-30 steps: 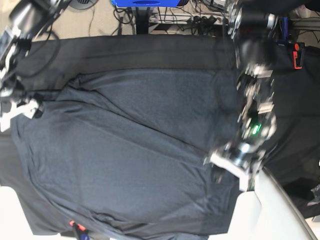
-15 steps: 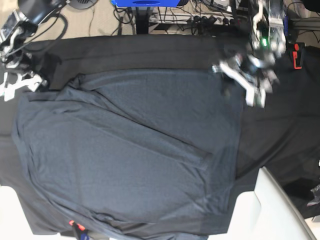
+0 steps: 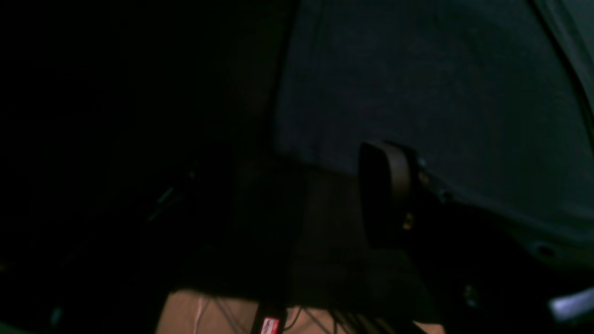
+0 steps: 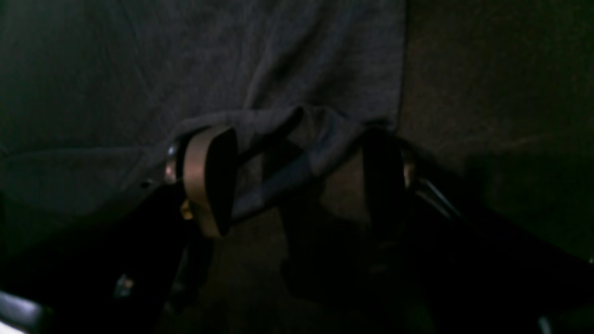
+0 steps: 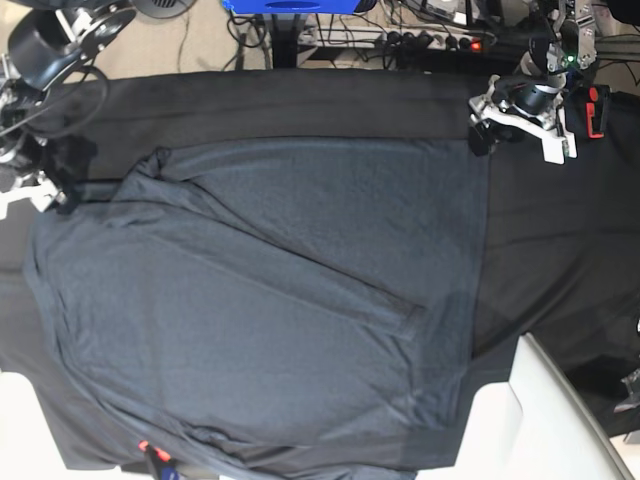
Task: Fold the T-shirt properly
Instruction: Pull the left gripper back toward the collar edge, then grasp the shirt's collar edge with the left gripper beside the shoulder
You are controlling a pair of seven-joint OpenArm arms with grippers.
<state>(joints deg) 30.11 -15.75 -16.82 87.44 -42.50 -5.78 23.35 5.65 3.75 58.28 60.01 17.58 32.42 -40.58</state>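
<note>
**A:** Where's the T-shirt [image 5: 270,300]?

**B:** Spread across the frame's middle on the black cloth [image 5: 560,250]. Your right gripper [image 4: 297,178] straddles a bunched corner, jaws apart, unclamped. Your left gripper [image 5: 520,115], upper right, also gapes, holding nothing.

**A:** Advice?

**B:** Seat both corners deep before you clamp.

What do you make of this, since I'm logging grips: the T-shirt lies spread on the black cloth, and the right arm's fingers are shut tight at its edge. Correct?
One thing is wrong: the right gripper is not shut. The right wrist view shows its fingers standing apart, with a bunched bit of the T-shirt edge between them. The T-shirt does lie spread on the black cloth.
</note>
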